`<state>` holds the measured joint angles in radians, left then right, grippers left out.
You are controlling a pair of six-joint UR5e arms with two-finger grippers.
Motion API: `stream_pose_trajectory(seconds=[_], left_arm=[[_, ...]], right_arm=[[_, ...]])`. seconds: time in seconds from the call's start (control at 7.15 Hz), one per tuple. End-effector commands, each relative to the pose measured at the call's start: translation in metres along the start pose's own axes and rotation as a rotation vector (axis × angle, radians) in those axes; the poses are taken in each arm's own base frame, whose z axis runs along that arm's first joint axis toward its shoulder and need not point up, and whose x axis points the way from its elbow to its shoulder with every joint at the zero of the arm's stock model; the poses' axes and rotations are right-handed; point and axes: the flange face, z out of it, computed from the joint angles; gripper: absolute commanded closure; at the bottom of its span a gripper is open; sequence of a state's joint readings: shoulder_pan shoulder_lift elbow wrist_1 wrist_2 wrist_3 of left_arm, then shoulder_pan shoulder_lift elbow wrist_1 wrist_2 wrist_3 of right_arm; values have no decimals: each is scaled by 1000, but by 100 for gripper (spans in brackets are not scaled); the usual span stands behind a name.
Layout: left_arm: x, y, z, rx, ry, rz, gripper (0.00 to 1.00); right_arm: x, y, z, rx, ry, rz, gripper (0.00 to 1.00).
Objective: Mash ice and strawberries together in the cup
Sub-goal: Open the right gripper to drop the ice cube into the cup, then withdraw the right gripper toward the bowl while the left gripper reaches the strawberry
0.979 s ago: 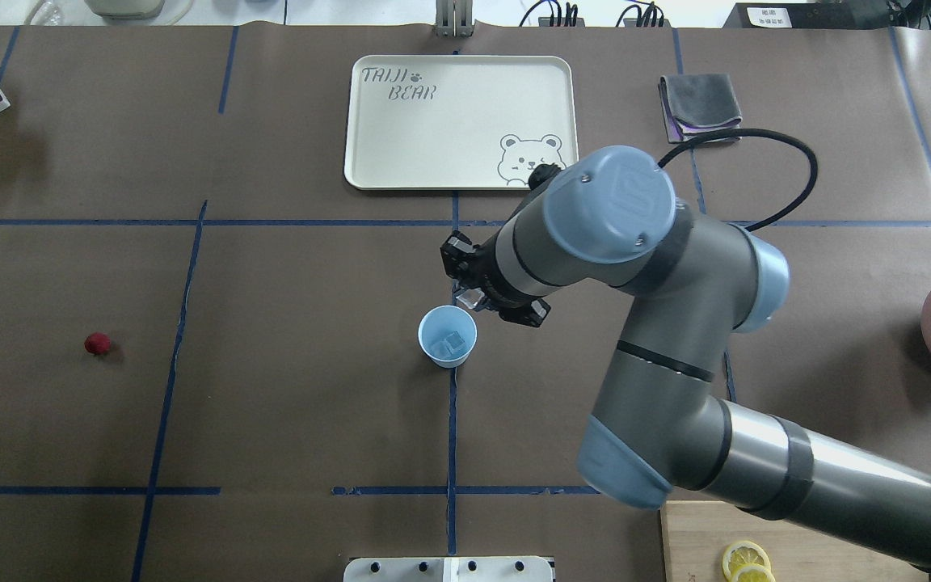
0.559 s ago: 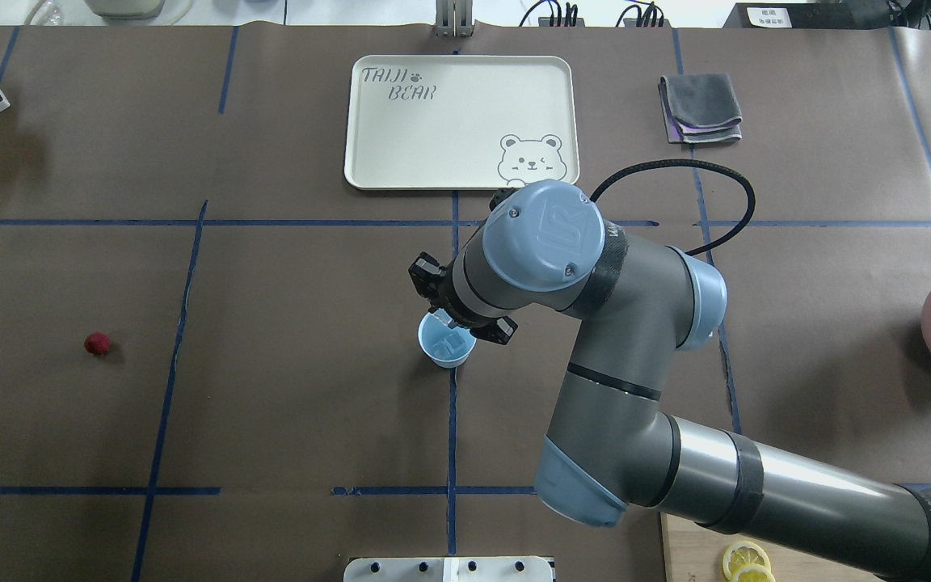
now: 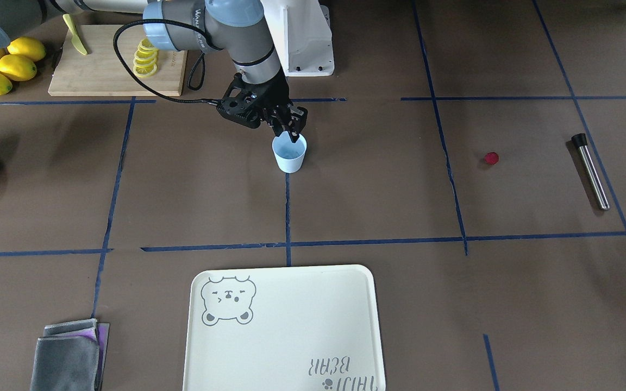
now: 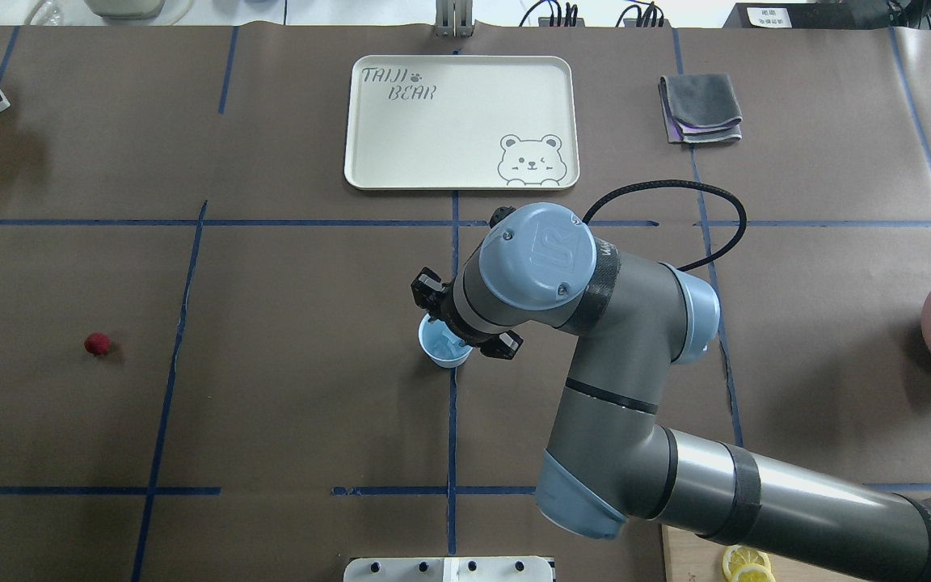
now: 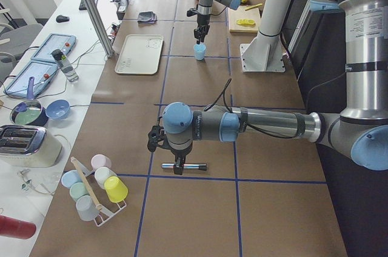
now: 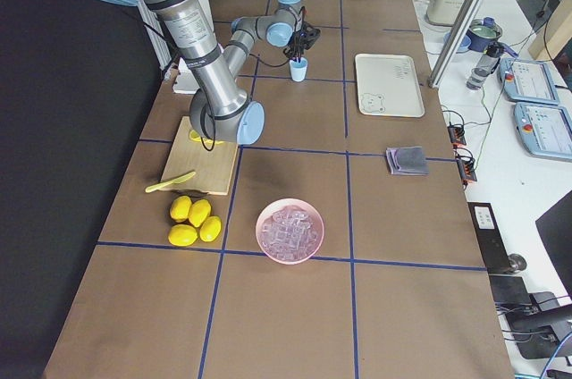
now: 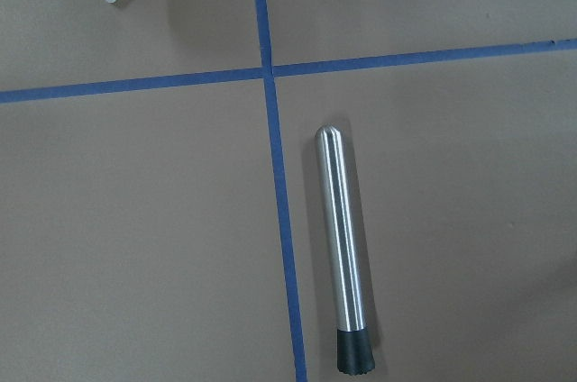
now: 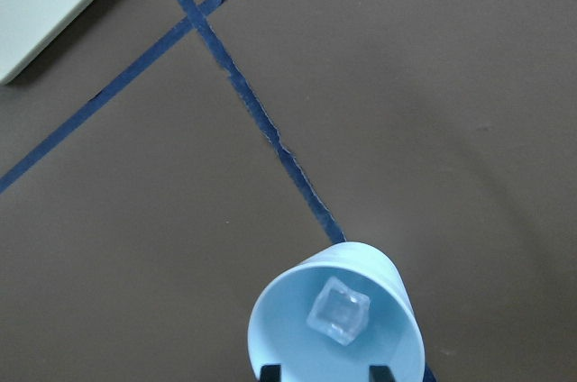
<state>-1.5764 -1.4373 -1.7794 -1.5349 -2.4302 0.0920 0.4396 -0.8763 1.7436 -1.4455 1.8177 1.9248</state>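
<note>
Only in the right wrist view is the cup's inside seen clearly: one ice chunk (image 8: 338, 311) is shown at the bottom of the light blue cup (image 8: 397, 310), with two fingertips (image 8: 268, 371) set apart at the frame's lower edge (whether another chunk is pinched cannot be told). From overhead the cup is half hidden by the wrist of the right gripper (image 3: 291, 134). The strawberry (image 4: 97, 343) is seen well apart, on bare paper. The left gripper (image 5: 177, 165) is hung over the steel muddler (image 7: 343, 251); it is empty, but whether it is open cannot be told.
</note>
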Motion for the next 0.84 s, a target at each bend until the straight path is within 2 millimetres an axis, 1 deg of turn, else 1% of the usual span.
stream_pose_trajectory(seconds=[0.0,0.14,0.28,0.42,0.56,0.7], left_arm=[[6,-3,3,9,0,29,0],[30,-12,24,-19,8,109,0],[47,-17,35,-9,15,115,0],[71,-22,45,2,30,89,0],[98,-27,59,13,51,19,0],[158,-26,92,-2,94,-6,0]], right_arm=[[-2,-6,-10,1,-13,-2,0],[12,-34,-33,5,-27,16,0],[60,-77,-69,-29,-18,7,0],[108,-119,-102,-50,0,-48,0],[150,-152,-126,-50,19,-67,0],[186,-183,-141,-49,45,-104,0]])
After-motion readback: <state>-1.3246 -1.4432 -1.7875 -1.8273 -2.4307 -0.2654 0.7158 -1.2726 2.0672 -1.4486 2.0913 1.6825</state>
